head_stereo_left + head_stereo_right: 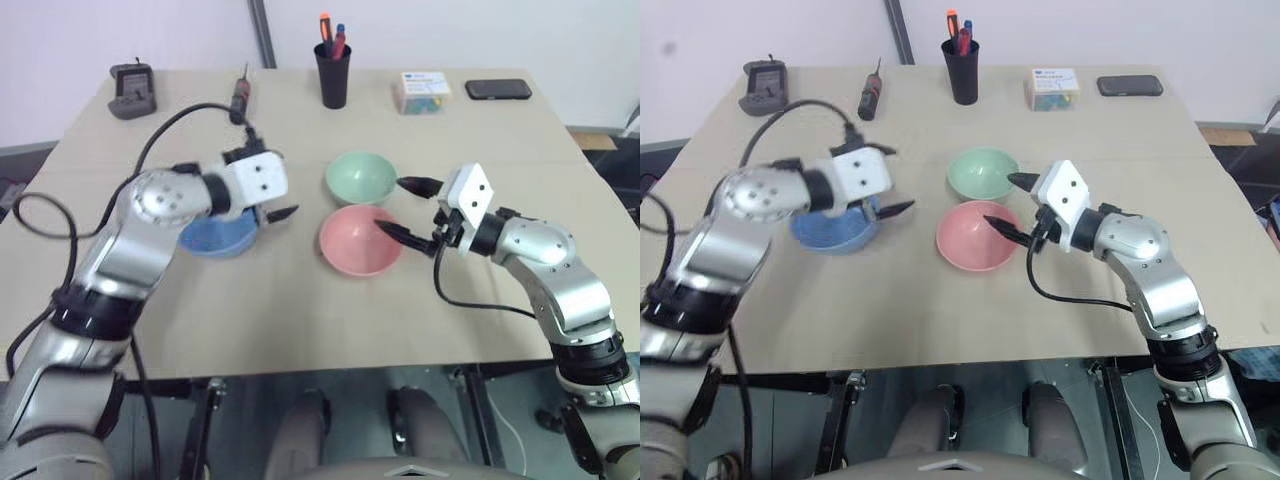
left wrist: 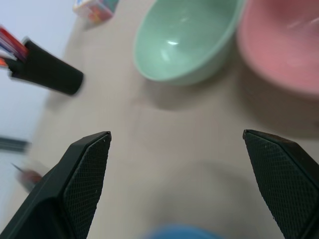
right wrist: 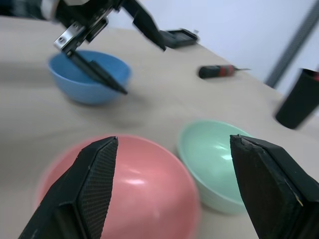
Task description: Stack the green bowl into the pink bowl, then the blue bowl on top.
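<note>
Pink bowl [image 1: 360, 240] is waiting mid-table; I'm hovering my released right hand [image 1: 408, 209] beside green bowl [image 1: 360, 177], left hand [image 1: 272, 205] released over blue bowl [image 1: 214, 236].

1. I see a plain mint-green bowl [image 1: 360, 177].
2. The pink bowl [image 1: 358, 240] is plain salmon.
3. The blue bowl [image 1: 215, 237] is sky-blue.
4. My table [image 1: 300, 300] is tan; the pen cup [image 1: 333, 76] is black.
</note>
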{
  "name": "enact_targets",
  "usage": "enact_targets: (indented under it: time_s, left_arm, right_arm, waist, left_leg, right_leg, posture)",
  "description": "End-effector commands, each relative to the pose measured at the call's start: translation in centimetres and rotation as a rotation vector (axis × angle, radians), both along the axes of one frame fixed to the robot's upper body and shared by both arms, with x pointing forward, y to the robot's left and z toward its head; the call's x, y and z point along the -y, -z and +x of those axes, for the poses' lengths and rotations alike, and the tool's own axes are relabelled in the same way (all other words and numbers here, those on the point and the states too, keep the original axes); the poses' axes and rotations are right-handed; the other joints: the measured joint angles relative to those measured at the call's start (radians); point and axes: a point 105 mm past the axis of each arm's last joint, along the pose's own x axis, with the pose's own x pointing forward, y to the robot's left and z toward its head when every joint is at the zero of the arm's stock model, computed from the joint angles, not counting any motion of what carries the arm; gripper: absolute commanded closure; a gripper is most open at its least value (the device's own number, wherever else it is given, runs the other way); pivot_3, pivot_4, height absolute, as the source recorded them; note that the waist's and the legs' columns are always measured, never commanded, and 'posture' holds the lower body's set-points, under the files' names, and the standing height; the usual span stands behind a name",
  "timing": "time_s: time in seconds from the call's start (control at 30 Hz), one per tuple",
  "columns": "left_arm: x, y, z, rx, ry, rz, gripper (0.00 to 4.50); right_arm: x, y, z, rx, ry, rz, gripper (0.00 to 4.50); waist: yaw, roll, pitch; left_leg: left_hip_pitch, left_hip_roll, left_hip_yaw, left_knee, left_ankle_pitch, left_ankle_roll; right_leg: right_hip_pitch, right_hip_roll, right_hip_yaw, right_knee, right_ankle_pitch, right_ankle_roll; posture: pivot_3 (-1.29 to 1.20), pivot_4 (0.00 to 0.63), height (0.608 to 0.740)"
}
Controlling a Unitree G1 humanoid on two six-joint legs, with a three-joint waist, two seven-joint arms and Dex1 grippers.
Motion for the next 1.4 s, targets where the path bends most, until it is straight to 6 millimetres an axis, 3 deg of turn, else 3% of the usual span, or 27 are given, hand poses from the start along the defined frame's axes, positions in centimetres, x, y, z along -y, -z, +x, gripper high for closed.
enact_targets:
  time_s: [0.03,0.2,0.33,0.43,0.57,0.63,0.73,0.8,0.9,1.1,1.33,1.37,1.4]
  left_arm:
    - [1.2,-0.3,1.4,0.041,0.076,0.057,0.0]
    - [1.6,-0.2,2.0,0.076,0.163,0.097,0.0]
    - [2.4,-2.5,-0.3,0.011,0.28,-0.27,0.0]
    - [0.3,-2.5,-3.1,-0.066,0.292,-0.452,0.0]
    - [-2.7,-1.1,-5.7,-0.181,0.142,-0.565,0.0]
    - [-3.5,-0.3,-7.3,-0.239,0.14,-0.59,0.0]
    - [-4.2,0.2,-10.5,-0.332,0.236,-0.678,0.0]
    - [-4.8,0.5,-11.7,-0.389,0.223,-0.739,0.0]
    - [-5.5,-0.2,-13.1,-0.41,0.21,-0.87,0.0]
    - [-5.6,0.2,-15.3,-0.453,0.214,-0.851,0.0]
    - [-5.2,-0.3,-16.8,-0.439,0.249,-0.826,0.0]
    - [-5.3,-0.4,-16.9,-0.44,0.249,-0.835,0.0]
    - [-5.4,-0.5,-17.0,-0.445,0.251,-0.839,0.0]
  right_arm:
    - [1.0,-1.1,-0.3,0.071,0.07,0.014,0.73]
    - [2.5,-0.4,-0.3,0.084,0.127,-0.032,0.73]
    - [3.6,0.0,0.3,0.124,0.12,-0.094,0.73]
    - [4.7,0.5,2.0,0.147,0.128,-0.189,0.73]
    - [5.3,0.6,4.9,0.219,0.099,-0.35,0.73]
    - [5.1,0.8,6.4,0.255,0.072,-0.43,0.73]
    - [3.4,1.3,8.7,0.342,-0.012,-0.583,0.73]
    - [2.1,1.5,9.5,0.39,-0.06,-0.638,0.73]
    - [0.5,2.2,9.8,0.448,-0.141,-0.713,0.73]
    - [-2.0,3.0,10.1,0.524,-0.229,-0.812,0.73]
    - [-2.5,3.1,10.6,0.558,-0.242,-0.902,0.73]
    - [-2.5,3.2,10.6,0.559,-0.239,-0.906,1.25]
    - [-2.5,3.2,10.7,0.558,-0.236,-0.906,1.48]
  waist:
    - [-0.002,0.0,0.0]
    - [-0.006,0.0,0.0]
    - [-0.004,0.0,0.0]
    - [-0.012,0.0,0.0]
    - [-0.026,0.001,0.001]
    - [-0.029,0.003,0.002]
    - [-0.027,0.004,0.003]
    - [-0.034,0.004,0.003]
    - [-0.033,0.004,0.004]
    - [-0.029,0.004,0.004]
    - [-0.035,0.004,0.004]
    - [-0.035,0.004,0.004]
    - [-0.035,0.004,0.004]
  left_leg:
    - [0.0,0.0,0.0,0.0,0.0,0.0]
    - [-0.006,0.0,0.0,0.0,0.0,0.0]
    - [-0.01,0.0,-0.002,0.002,0.0,0.0]
    - [-0.011,-0.001,-0.001,0.004,0.0,0.001]
    - [-0.01,0.0,-0.002,0.004,0.0,0.001]
    - [-0.009,0.001,-0.002,0.004,0.0,0.001]
    - [-0.007,0.001,-0.001,0.004,0.0,0.001]
    - [-0.005,0.001,0.001,0.003,0.0,0.0]
    - [-0.004,0.001,0.001,0.001,0.0,0.0]
    - [-0.004,-0.001,0.0,-0.001,0.0,0.0]
    - [0.001,0.0,0.003,-0.002,0.0,0.0]
    - [0.002,0.0,0.003,-0.003,0.0,0.0]
    - [0.002,0.0,0.003,-0.003,0.0,0.0]
  right_leg:
    - [0.0,0.0,0.0,0.0,0.0,0.0]
    - [-0.006,0.0,0.0,0.0,0.0,0.0]
    - [-0.009,0.0,-0.002,0.001,0.0,0.0]
    - [-0.01,-0.002,-0.001,0.001,0.0,0.0]
    - [-0.01,-0.001,-0.002,0.003,0.0,0.0]
    - [-0.01,-0.001,-0.002,0.003,0.0,0.0]
    - [-0.007,-0.001,-0.001,0.003,0.0,0.0]
    - [-0.006,-0.001,0.0,0.002,0.0,0.0]
    - [-0.006,-0.001,0.001,0.002,0.0,0.0]
    - [-0.005,-0.003,0.001,0.001,0.0,-0.001]
    - [-0.003,-0.002,0.003,0.002,0.0,-0.001]
    - [-0.003,-0.002,0.004,0.002,0.0,-0.001]
    - [-0.003,-0.002,0.004,0.002,0.0,-0.001]
  posture:
    - [0.0,0.15,0.74]
    - [0.0,0.15,0.74]
    - [0.0,0.15,0.74]
    - [0.0,0.15,0.74]
    - [0.0,0.15,0.74]
    - [0.0,0.15,0.74]
    - [0.0,0.15,0.74]
    - [0.0,0.15,0.74]
    - [0.0,0.15,0.74]
    - [0.0,0.15,0.74]
    - [0.0,0.15,0.74]
    - [0.0,0.15,0.74]
    - [0.0,0.15,0.74]
